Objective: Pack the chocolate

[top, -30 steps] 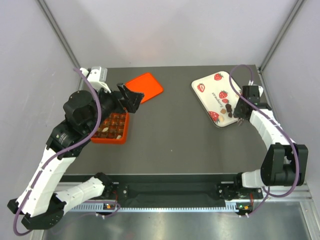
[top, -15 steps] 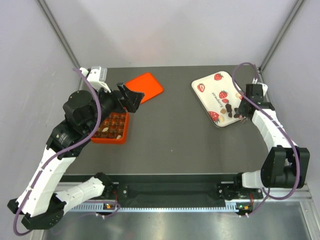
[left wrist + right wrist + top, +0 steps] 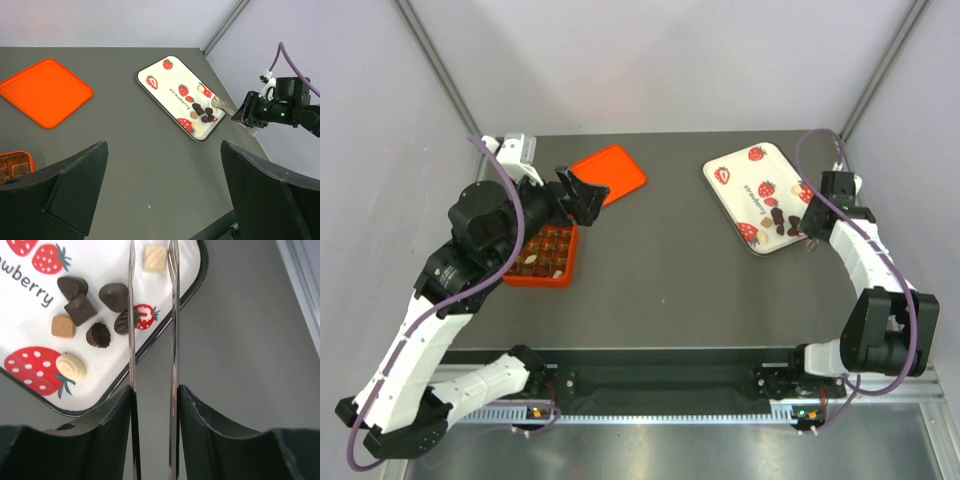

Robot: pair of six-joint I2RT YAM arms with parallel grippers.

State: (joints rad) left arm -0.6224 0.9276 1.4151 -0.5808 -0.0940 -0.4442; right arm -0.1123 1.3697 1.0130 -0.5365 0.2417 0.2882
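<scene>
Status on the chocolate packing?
Left gripper open, empty. Right gripper shut on tongs, over tray edge. Chocolates loose on tray. Nothing obstructing.

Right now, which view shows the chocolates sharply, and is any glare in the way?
Right wrist view: small dark and cream chocolates crisp on the white strawberry-print tray, only the thin metal tweezers mirror-bright; left wrist view: small and distant; top view: specks.

A robotics lab cell: a dark table [image 3: 670,290] boxed by plain pale walls [image 3: 650,60] and metal posts [image 3: 433,60], robot arms [image 3: 415,340] bolted to a rail [image 3: 660,385].
</scene>
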